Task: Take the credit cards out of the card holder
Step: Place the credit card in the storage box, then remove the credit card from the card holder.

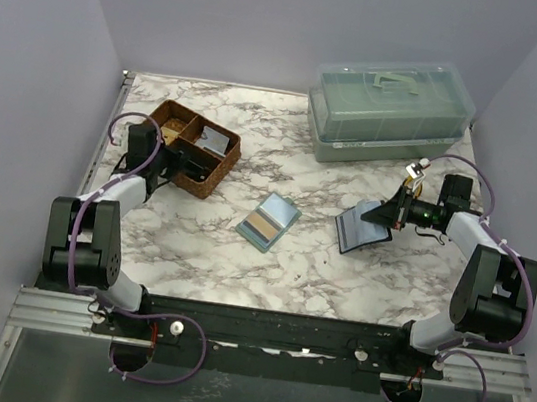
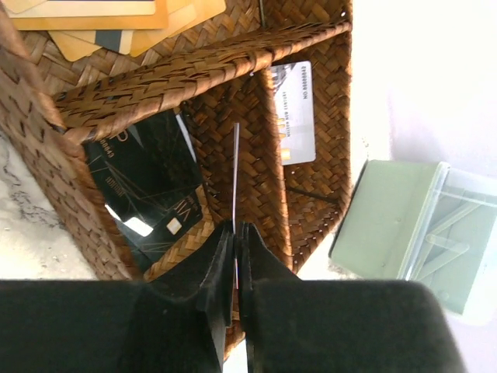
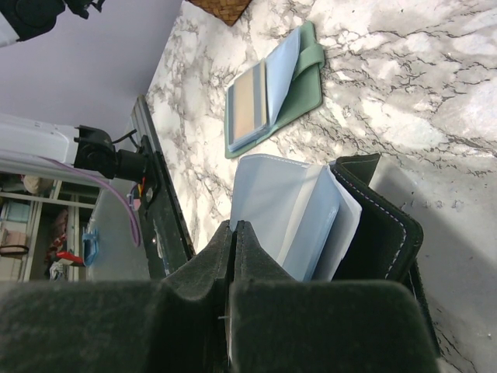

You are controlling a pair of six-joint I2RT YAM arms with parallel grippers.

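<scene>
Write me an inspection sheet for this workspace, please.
Surface: marble table, nothing spilled seen.
Job's things: black wallet open at right, pale blue sheets inside; thin card held edge-on.
Clutter: wicker tray with black cards; open green holder mid-table; clear box at back.
Grippers: left gripper shut on the thin card over the tray; right gripper shut on a pale blue sheet.
Cables: purple cables looping along both arms.
Surroundings: plain lilac walls; shelves with items seen beyond the table.

Left gripper [image 2: 235,233], right gripper [image 3: 234,230] both pinched shut (arms extended, wrists angled inward).
</scene>
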